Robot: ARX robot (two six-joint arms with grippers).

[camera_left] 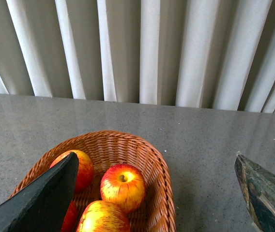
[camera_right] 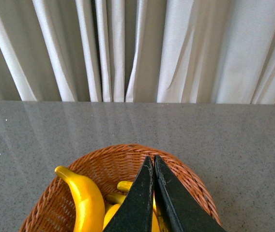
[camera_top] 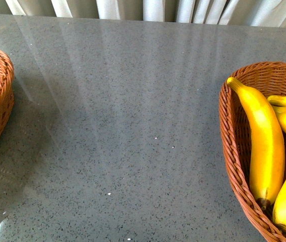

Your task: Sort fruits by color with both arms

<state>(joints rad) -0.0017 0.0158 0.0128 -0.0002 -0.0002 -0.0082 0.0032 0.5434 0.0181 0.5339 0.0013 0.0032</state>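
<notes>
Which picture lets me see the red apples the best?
The left wrist view: the red, yellow-streaked apples lie in plain sight inside the woven wicker basket, though the open left pincer hides part of them. The front view shows only a red sliver at the picture's left edge. The right wrist view shows no apples.

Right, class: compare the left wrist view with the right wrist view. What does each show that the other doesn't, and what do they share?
Only the left wrist view shows red-and-yellow apples in a basket, framed by the left gripper with its fingers spread wide. Only the right wrist view shows yellow bananas in a basket, behind the right gripper, whose fingers are pressed together. Both share the grey table and pale curtains.
</notes>
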